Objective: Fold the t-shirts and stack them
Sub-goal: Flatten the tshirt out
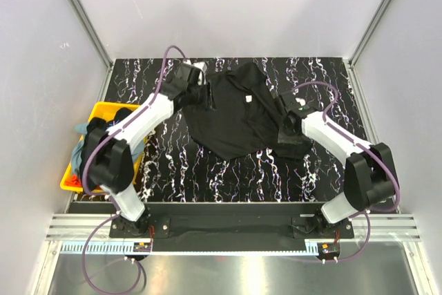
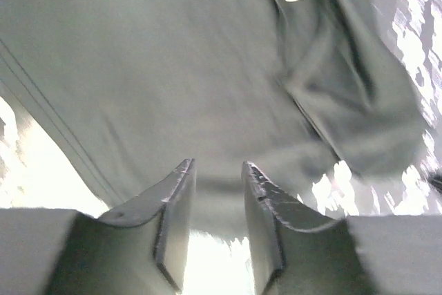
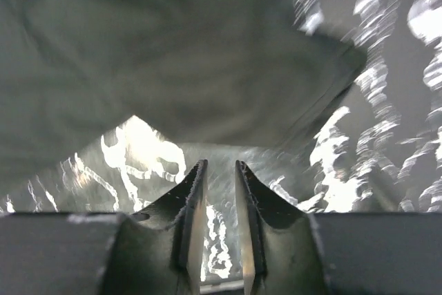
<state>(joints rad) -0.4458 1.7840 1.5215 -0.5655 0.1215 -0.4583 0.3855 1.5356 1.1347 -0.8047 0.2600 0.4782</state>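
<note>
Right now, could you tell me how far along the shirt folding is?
Done: nothing; no folded stack shows on the table. In hand: one black shirt lies rumpled and unfolded, with both arms' jaws apart at its edges, seemingly gripping nothing. Remaining: fold it, then the shirts heaped in the yellow bin.

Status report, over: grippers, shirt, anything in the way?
Left gripper open, empty, at the black shirt edge. Right gripper slightly open, empty, just off its right edge. Shirt rumpled on table, unfolded. Bin off left, nothing blocking.
</note>
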